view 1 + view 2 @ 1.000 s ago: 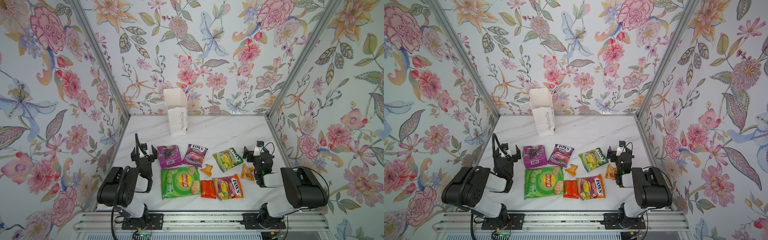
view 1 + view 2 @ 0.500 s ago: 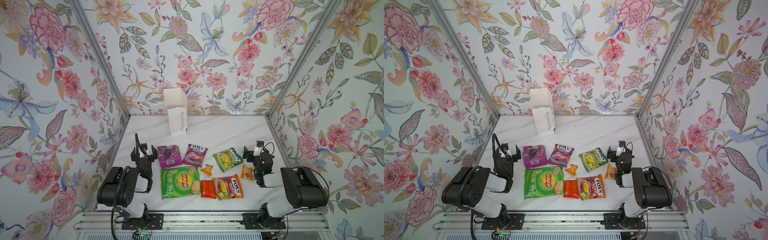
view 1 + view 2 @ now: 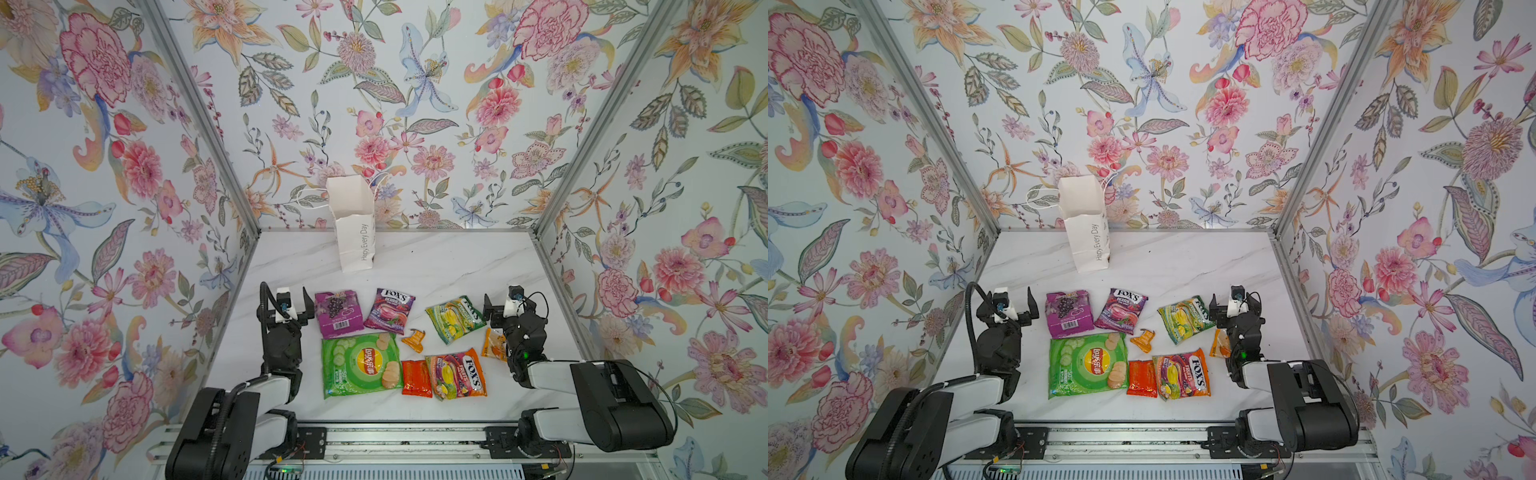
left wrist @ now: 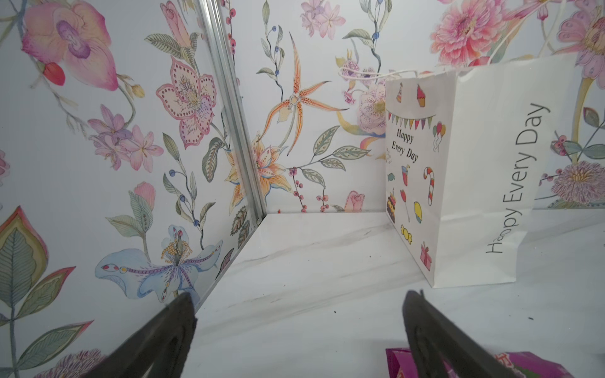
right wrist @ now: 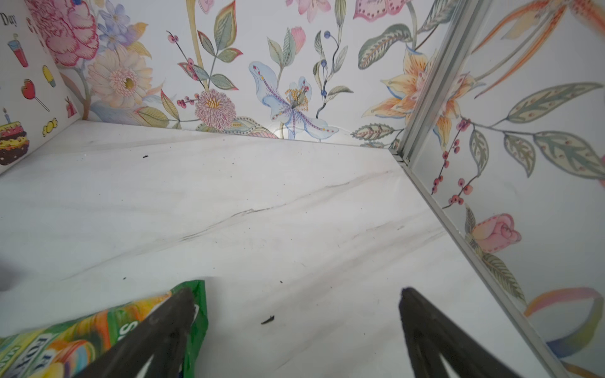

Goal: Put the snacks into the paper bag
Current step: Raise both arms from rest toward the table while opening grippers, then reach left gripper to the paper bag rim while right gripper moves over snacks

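The eight snacks (image 3: 361, 365) lie flat at the front of the white worktop (image 3: 436, 266), the paper bag (image 3: 353, 241) stands up at the back, and the left tool (image 4: 299, 296) and the right tool (image 5: 296, 293) sit either side of the snacks, both spread wide apart and holding nothing

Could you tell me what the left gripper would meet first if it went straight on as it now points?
Probably the back wall: the left gripper points over the marble tabletop, passing beside the paper bag, though depth is unclear.
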